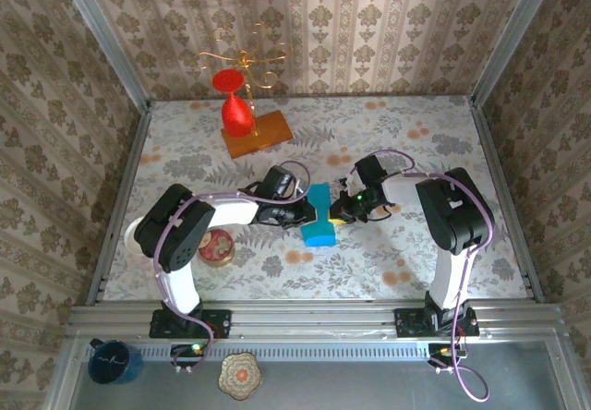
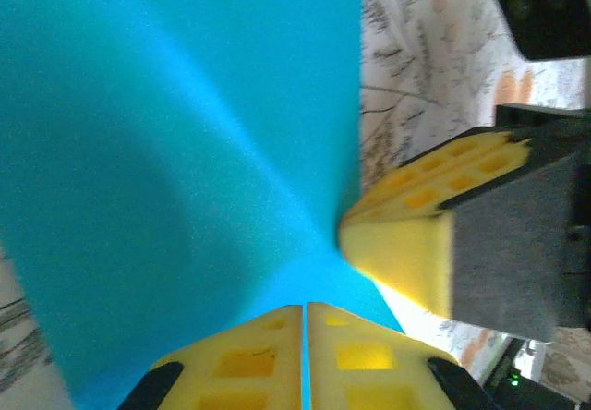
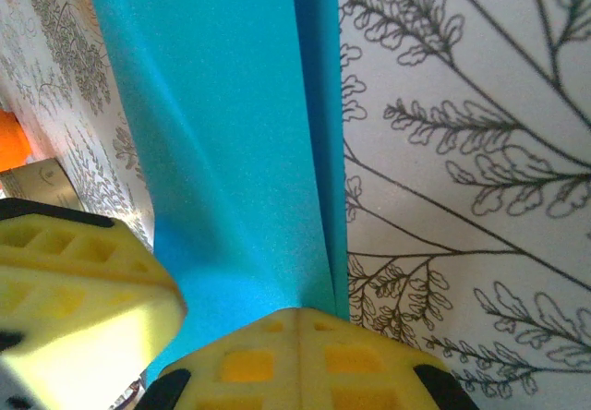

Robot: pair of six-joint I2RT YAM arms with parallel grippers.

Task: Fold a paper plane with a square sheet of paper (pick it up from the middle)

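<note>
Creased teal paper [image 3: 231, 151] pinched in closed right end effector [image 3: 301, 316]; fern-print tablecloth [image 3: 462, 198] beneath.

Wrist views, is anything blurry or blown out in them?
Left wrist view: the paper looks soft, a bright streak along its crease; white glare below the right gripper's finger. Right wrist view: paper and tablecloth print sharp, the left gripper's finger blurred.

The square sheet of paper [image 3: 231, 133] is thin teal-blue stock with a matt, faintly grainy face and soft creases. The fingers [image 2: 245, 359] of the left gripper [image 2: 305, 322] and of the right gripper [image 3: 297, 322] are matt moulded yellow plastic with square recessed pockets, one backed by a dull grey, finely textured pad [image 2: 512, 244]. The table [image 3: 462, 151] bears a smooth matt covering printed with ferns; the orange block [image 1: 257, 135] looks like wood, the red glass [image 1: 236, 113] glossy.
</note>
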